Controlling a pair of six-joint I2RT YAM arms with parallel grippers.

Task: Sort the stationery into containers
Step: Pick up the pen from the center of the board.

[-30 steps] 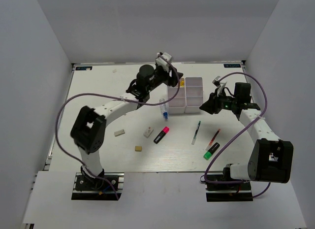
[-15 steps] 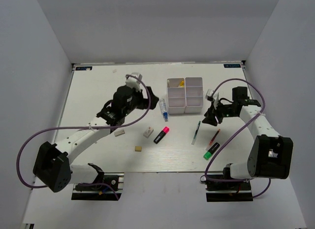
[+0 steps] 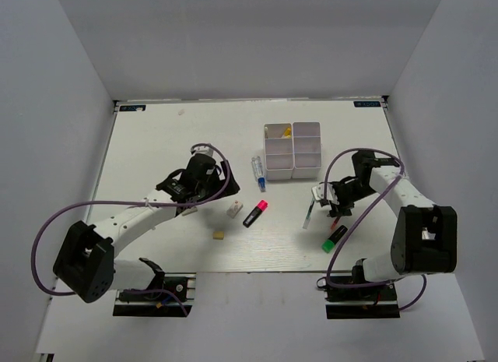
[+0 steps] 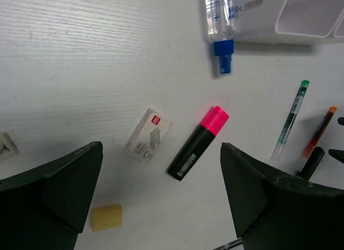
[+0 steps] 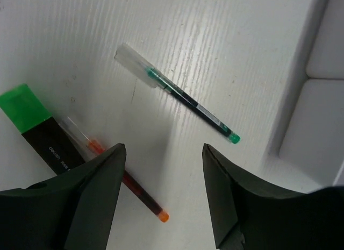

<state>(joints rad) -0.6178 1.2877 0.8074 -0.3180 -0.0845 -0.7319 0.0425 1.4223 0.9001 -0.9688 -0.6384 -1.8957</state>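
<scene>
Left claw (image 4: 160, 153): released, its two dark fingers (image 4: 59, 185) spread wide; it hangs over the left-centre of the white ridged surface (image 3: 156, 144) with nothing between them.
Tan eraser block (image 3: 219, 235): a small tan rectangle, lying alone toward the front edge, apart from everything else.
Small white carton (image 3: 234, 209): a flat white box with a red mark on one corner, lying on the surface between the tan eraser block and the highlighter beside it.
Pink-and-black highlighter (image 3: 254, 214): black barrel and pink cap, lying slantwise just right of the small white carton, cap toward the back.
Blue-capped marker (image 3: 257, 170): a clear-and-white tube with a blue cap, lying just beside the left wall of the containers, cap toward the front.
White plastic box (image 3: 292, 152): six rectangular compartments, two across and three deep, standing at the back, right of centre; a yellow piece (image 3: 285, 131) shows in the back-left compartment.
Slim green pen (image 5: 183, 99): clear cap and green tip, lying on the surface in front of the white plastic box, partly under the right arm from above.
Right claw (image 5: 164, 150): released, fingers apart and holding nothing, hanging over the two pens.
Slim red pen (image 5: 141, 195): orange tip, lying just right of the slim green pen.
Green-and-black highlighter (image 3: 334, 237): green cap and black barrel, just in front of the slim red pen, close beside its clear end.
</scene>
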